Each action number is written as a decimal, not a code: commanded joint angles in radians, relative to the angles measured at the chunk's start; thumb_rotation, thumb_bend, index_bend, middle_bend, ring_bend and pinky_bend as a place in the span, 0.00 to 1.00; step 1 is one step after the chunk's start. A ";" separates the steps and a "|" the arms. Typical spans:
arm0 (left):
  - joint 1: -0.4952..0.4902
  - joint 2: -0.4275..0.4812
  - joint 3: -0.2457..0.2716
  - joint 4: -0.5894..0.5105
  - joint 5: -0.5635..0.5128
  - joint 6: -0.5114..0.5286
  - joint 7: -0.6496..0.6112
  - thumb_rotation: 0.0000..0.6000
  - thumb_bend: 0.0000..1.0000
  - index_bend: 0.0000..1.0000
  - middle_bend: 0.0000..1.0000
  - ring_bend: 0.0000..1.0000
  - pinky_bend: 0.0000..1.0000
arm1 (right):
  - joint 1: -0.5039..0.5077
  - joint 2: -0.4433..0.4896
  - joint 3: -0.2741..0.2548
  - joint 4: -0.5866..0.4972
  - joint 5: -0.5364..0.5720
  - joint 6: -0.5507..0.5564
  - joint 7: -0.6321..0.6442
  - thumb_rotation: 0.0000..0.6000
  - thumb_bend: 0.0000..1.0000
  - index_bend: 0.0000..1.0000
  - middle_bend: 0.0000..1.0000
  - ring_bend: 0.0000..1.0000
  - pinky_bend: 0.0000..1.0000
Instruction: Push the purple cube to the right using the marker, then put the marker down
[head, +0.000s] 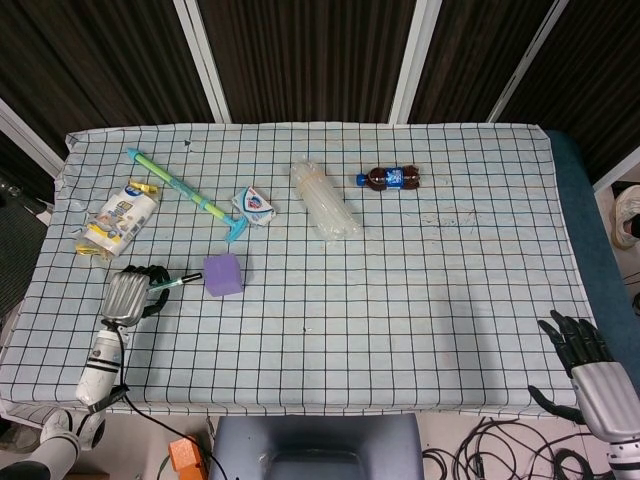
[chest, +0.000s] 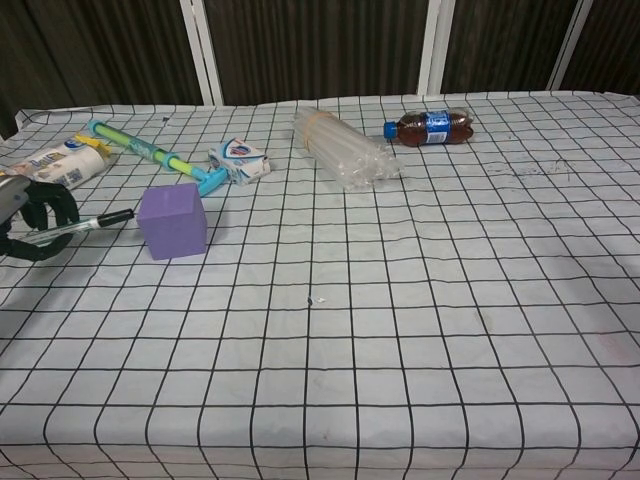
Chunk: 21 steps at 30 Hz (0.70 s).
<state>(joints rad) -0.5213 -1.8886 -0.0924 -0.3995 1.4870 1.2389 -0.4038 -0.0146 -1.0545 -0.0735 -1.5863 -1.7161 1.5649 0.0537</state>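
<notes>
Left hand (head: 130, 292), near the worktop's (head: 420, 290) left edge: grasping the marker (head: 178, 283), long axis pointing right, tip just beside the purple cube (head: 223, 273). Right hand (head: 580, 345): released, well apart.

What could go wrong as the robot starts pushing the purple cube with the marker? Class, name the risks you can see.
1. The left hand holds the marker near its back end, so the marker may twist or slip in the grip under load.
2. Its tip meets the purple cube on its left face; an off-centre push could spin the cube rather than slide it.
3. The checked tablecloth looks wrinkled and might bunch under the cube.
</notes>
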 joint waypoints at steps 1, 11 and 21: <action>-0.009 -0.001 0.000 -0.008 0.002 0.000 0.007 1.00 0.60 0.75 0.82 0.62 0.47 | 0.000 0.000 0.000 0.000 0.001 0.000 0.001 1.00 0.38 0.00 0.00 0.00 0.01; -0.104 -0.043 -0.033 -0.131 -0.011 -0.051 0.103 1.00 0.59 0.76 0.82 0.62 0.46 | 0.002 0.004 0.000 0.001 0.003 -0.003 0.011 1.00 0.38 0.00 0.00 0.00 0.01; -0.164 -0.092 -0.094 -0.260 -0.065 -0.086 0.250 1.00 0.59 0.76 0.82 0.62 0.46 | 0.001 0.005 -0.003 0.005 -0.001 -0.002 0.015 1.00 0.38 0.00 0.00 0.00 0.01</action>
<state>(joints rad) -0.6725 -1.9686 -0.1705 -0.6338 1.4367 1.1603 -0.1816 -0.0133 -1.0493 -0.0766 -1.5809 -1.7171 1.5627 0.0691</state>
